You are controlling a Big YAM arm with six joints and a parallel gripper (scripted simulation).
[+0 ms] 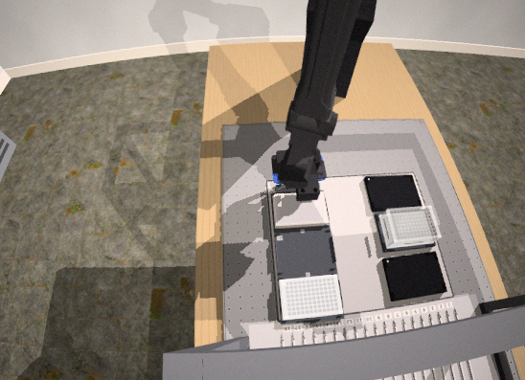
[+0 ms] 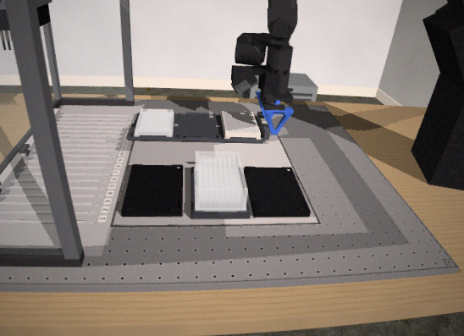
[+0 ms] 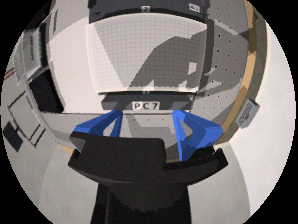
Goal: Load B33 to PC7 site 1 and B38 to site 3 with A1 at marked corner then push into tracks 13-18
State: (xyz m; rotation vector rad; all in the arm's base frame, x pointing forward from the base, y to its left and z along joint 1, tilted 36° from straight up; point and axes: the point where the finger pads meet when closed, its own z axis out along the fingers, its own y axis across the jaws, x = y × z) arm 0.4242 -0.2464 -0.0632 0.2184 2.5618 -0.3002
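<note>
The plate carrier PC7 (image 1: 304, 254) lies on the apron, its far end at the start of the rails; it also shows in the exterior view (image 2: 196, 126). A finely welled white plate (image 1: 301, 211) (image 2: 241, 124) sits on the site next to the handle. A white 96-well plate (image 1: 310, 297) (image 2: 154, 123) sits on the site nearest the rails. The middle site is bare. My gripper (image 2: 274, 116) (image 3: 147, 110) is open, low at the carrier's handle end, its blue fingers both behind the handle's end face. It holds nothing.
The clear deep-well block (image 1: 409, 226) (image 2: 219, 179) stands on the middle nest. The black nests on either side (image 1: 393, 191) (image 1: 414, 275) are bare. The ribbed rails (image 2: 80, 156) and the instrument's grey frame posts (image 2: 42, 114) stand beyond the carrier.
</note>
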